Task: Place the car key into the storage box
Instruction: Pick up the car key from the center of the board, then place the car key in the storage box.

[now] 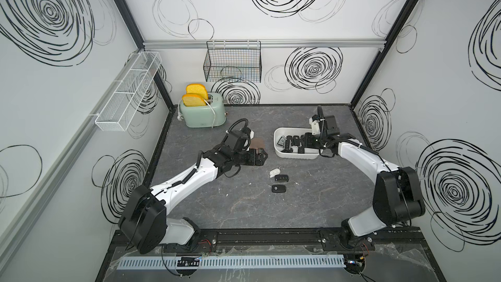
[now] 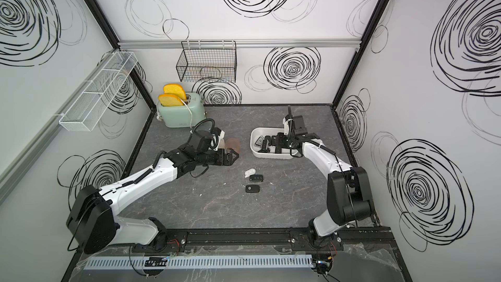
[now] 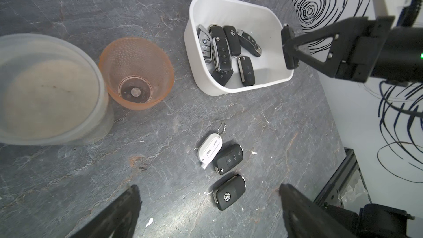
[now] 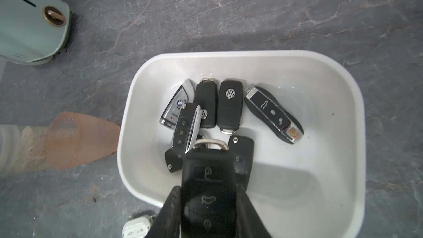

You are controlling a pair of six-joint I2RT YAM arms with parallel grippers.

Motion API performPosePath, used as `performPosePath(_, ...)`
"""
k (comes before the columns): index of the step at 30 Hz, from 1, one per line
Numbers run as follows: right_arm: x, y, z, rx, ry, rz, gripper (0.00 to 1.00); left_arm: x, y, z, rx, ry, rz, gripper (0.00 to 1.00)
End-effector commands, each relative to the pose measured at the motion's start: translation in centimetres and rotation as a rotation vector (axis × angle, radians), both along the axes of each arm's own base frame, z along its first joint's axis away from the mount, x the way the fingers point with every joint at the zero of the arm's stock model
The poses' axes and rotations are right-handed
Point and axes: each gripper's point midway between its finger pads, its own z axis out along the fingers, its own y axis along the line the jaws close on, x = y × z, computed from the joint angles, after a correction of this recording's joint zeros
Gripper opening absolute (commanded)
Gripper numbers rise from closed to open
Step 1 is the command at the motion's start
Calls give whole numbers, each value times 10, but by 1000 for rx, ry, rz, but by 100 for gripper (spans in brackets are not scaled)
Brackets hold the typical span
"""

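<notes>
— Car key [image 4: 207, 175]: state location.
— Clamped between the two fingers of the right gripper [image 4: 207, 193]. Button face is toward the wrist camera; the metal loop end points away from the gripper. It is held over the storage box [image 4: 360, 120], at the wall nearest the right arm. Whether it touches anything in the box cannot be determined.
— Box contents?
— Several other keys [image 4: 230, 106] lie on the floor, grouped toward one end. Two show a VW badge, one a BMW badge. The rest of the floor is bare white.
— Box position?
— On the dark stone-pattern table [image 1: 298, 207], toward its rear right.
— Adjacent items?
— An orange cup [image 3: 136, 74] stands upright near the box, just beside a larger translucent container [image 3: 45, 88]. In front of the box, three items lie close together on the table: a white tag fob [image 3: 210, 148], a black button key [image 3: 229, 159] and a black badge key [image 3: 229, 192]. A green toaster [image 1: 202, 112] stands at the rear left with two bread slices [image 1: 196, 94] in its slots.
— Left gripper [image 1: 264, 155]?
— Fingers wide apart, nothing between them. It sits over the table between the cup and the three loose items, well apart from the box.
</notes>
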Motion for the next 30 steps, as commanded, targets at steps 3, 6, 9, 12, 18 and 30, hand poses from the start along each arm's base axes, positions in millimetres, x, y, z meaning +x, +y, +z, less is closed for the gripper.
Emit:
performPosePath(3, 25, -6, -16, -62, 29, -21, 31, 3, -7, 12, 33, -46, -69, 98)
performPosePath(6, 34, -5, -30, -79, 58, -24, 31, 3, -7, 11, 62, -60, -97, 98)
performPosePath(9, 40, -3, -44, -80, 87, -21, 32, 2, -6, 10, 82, -66, -113, 98)
performPosePath(12, 43, -2, -59, -87, 118, -24, 32, 0, -6, 9, 95, -67, -127, 98)
performPosePath(18, 46, 0, -81, -91, 167, -30, 33, -5, -6, 2, 127, -62, -153, 98)
performPosePath(30, 46, 2, -72, -91, 155, -37, 56, -13, -11, -8, 150, -49, -185, 98)
